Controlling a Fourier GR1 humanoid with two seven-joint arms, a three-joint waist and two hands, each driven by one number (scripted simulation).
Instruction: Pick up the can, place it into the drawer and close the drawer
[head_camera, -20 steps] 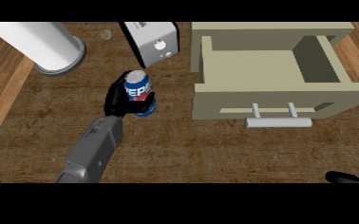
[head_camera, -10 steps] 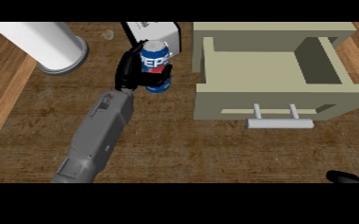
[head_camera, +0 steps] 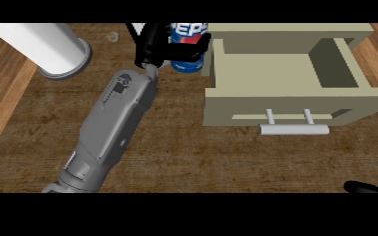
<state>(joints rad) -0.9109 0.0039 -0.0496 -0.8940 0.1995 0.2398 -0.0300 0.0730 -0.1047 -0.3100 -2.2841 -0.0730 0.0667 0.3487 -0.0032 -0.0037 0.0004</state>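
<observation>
A blue Pepsi can is in my left hand, whose black fingers curl round it and hide its left side. The can hangs just beside the left wall of the beige drawer, near the drawer's far left corner, and is outside the compartment. The drawer stands pulled open, its inside bare, with a pale bar handle on its front. My grey left forearm runs up from the lower left. Only a black tip of my right hand shows at the lower right corner.
A large white cylinder stands at the far left on the wooden counter. A small pale ring lies on the counter between the cylinder and my left hand.
My left hand has carried the can away from me and to the right, up to the drawer's left wall. The white box behind it is now hidden. The right hand has not moved.
</observation>
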